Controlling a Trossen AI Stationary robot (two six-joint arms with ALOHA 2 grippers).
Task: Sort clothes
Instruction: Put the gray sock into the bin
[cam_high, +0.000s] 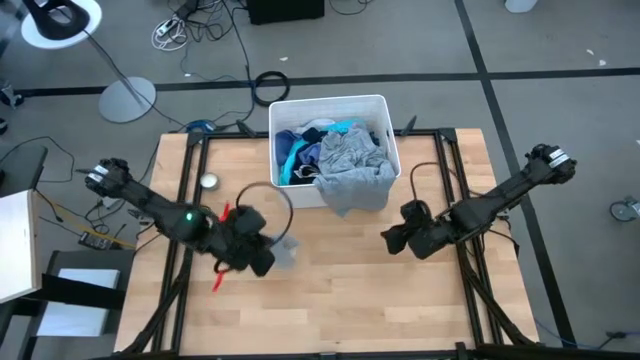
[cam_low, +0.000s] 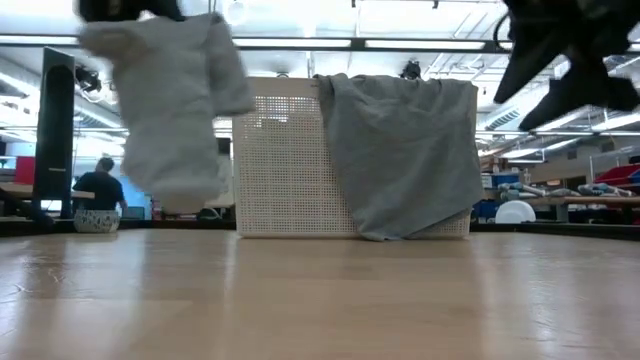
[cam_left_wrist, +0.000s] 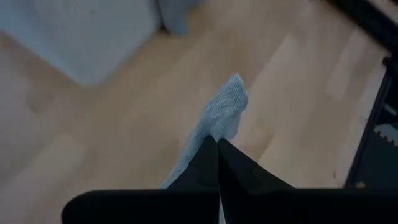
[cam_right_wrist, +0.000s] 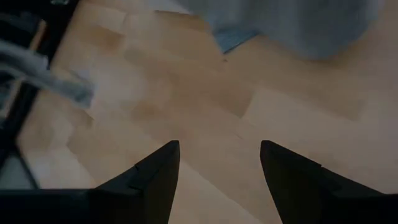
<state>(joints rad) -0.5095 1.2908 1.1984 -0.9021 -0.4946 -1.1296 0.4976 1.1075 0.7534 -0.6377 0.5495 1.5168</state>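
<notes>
- One small grey sock (cam_left_wrist: 219, 115) hangs from the left gripper (cam_high: 262, 250), in front of the white bin (cam_high: 330, 105) and to its left, up off the table (cam_high: 340, 290).
- It could slip and fall, because the pinched-tight fingers only hold its top edge.
- It could swing and brush the grey t-shirt (cam_low: 405, 160) that hangs over the bin's front wall.
- Other clothes (cam_high: 300, 150) sit piled inside the bin.
- Left arm reaches high across the table toward the bin.
- Right gripper (cam_right_wrist: 219, 165) waits in front of the bin to its right, fingers part open, holding nothing.
</notes>
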